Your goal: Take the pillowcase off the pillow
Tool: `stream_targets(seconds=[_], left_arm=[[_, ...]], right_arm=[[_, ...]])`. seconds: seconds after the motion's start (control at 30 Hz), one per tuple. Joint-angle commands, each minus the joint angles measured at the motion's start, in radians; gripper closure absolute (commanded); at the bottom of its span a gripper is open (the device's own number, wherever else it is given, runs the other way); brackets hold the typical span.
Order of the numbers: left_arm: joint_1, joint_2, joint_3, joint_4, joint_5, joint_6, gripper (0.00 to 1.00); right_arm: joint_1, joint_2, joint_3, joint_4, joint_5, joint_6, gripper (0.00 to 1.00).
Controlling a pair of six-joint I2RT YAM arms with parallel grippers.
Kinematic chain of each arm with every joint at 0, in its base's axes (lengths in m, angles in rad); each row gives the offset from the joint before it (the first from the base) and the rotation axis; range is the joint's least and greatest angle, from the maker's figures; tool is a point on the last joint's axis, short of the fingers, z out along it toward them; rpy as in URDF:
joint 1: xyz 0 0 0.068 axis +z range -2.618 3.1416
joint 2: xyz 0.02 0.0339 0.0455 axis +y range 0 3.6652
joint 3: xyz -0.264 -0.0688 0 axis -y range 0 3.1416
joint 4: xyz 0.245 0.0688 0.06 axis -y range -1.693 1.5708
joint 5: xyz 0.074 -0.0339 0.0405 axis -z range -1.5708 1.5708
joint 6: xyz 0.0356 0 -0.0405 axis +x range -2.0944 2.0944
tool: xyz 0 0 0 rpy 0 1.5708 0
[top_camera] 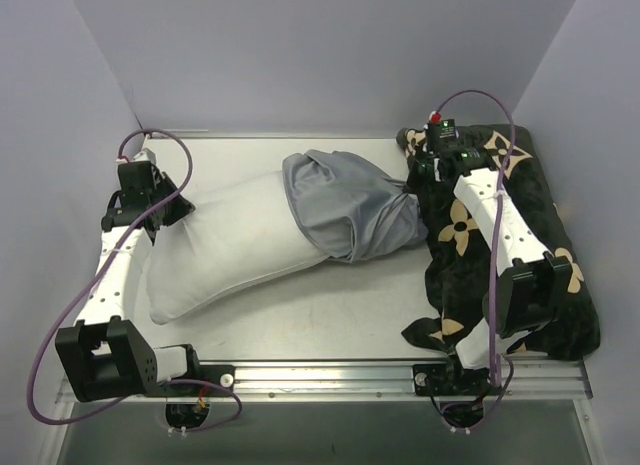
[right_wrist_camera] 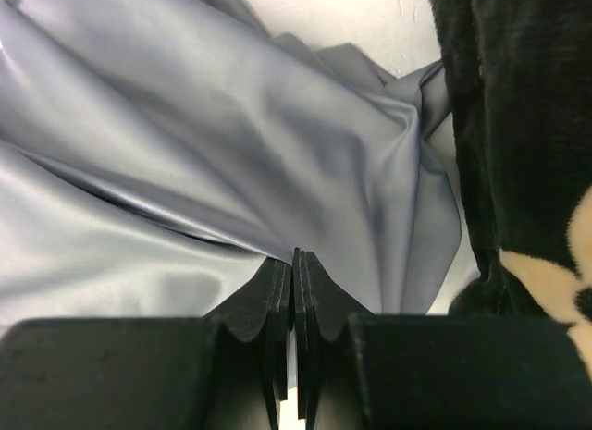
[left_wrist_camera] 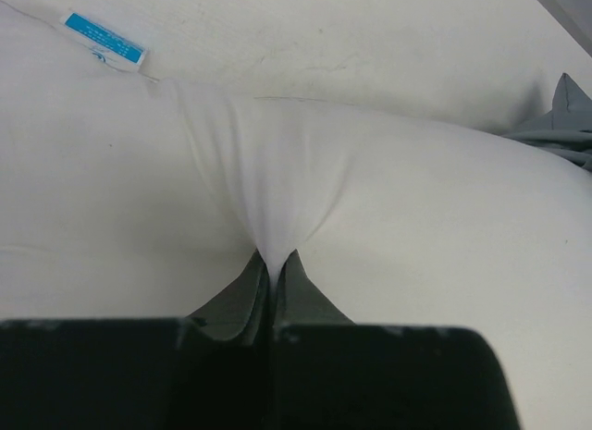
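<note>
Pillow: we see the white pillow [top_camera: 215, 250] lying slantwise on the bench [top_camera: 330, 320], its near-left end low and its other end up toward the middle. The left and middle parts are bare; the far-right end is inside the cloth sleeve.
Pillowcase: the blue-grey pillowcase [top_camera: 350, 205] covers only that far-right end of the pillow. It is bunched in folds and drawn to a narrow point on the right side, beside the black cushion.
Left gripper: the left gripper [left_wrist_camera: 273, 264] is clenched on a small pinch of the white pillow cover; in the left wrist view the fabric is pulled into a tight ridge between the two fingers.
Right gripper: the right gripper [right_wrist_camera: 294, 256] is clenched on a fold of the pillowcase; in the right wrist view the grey cloth runs down into the closed fingers.
Blue label: a small blue label [left_wrist_camera: 104, 39] sits on the pillow, away from the pinched place.
Black cushion: the black cushion with tan flowers [top_camera: 530, 285] lies under the right arm, at the right side of the bench; its edge touches the pillowcase.
</note>
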Motion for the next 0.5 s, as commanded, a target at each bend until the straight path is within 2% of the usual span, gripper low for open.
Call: stream_targets(seconds=[0.0, 0.07, 0.13, 0.17, 0.2, 0.27, 0.37, 0.4, 0.47], left_arm=[[0.054, 0.035, 0.136, 0.052, -0.183, 0.084, 1.00], [0.005, 0.094, 0.219, 0.036, -0.163, 0.106, 1.00], [-0.036, 0.123, 0.267, 0.026, -0.211, 0.143, 0.99], [-0.079, 0.141, 0.291, 0.010, -0.227, 0.152, 0.92], [-0.093, 0.145, 0.330, 0.006, -0.239, 0.172, 0.63], [-0.157, 0.152, 0.368, -0.026, -0.297, 0.207, 0.42], [-0.213, 0.125, 0.407, -0.059, -0.411, 0.256, 0.29], [-0.234, 0.112, 0.404, -0.063, -0.426, 0.256, 0.17], [-0.253, 0.067, 0.362, -0.077, -0.423, 0.220, 0.13]], right_arm=[[0.101, -0.040, -0.050, 0.002, 0.210, -0.051, 1.00], [0.190, -0.033, -0.123, 0.075, 0.138, -0.028, 1.00], [0.325, -0.011, -0.154, 0.135, 0.098, 0.004, 1.00], [0.364, 0.039, -0.154, 0.168, 0.060, 0.012, 1.00], [0.396, 0.068, -0.148, 0.176, 0.025, 0.025, 1.00], [0.398, 0.134, -0.142, 0.193, 0.004, 0.038, 1.00], [0.366, 0.158, -0.153, 0.225, -0.023, 0.055, 1.00], [0.355, 0.159, -0.153, 0.230, -0.046, 0.056, 1.00], [0.341, 0.155, -0.151, 0.236, -0.046, 0.055, 1.00]])
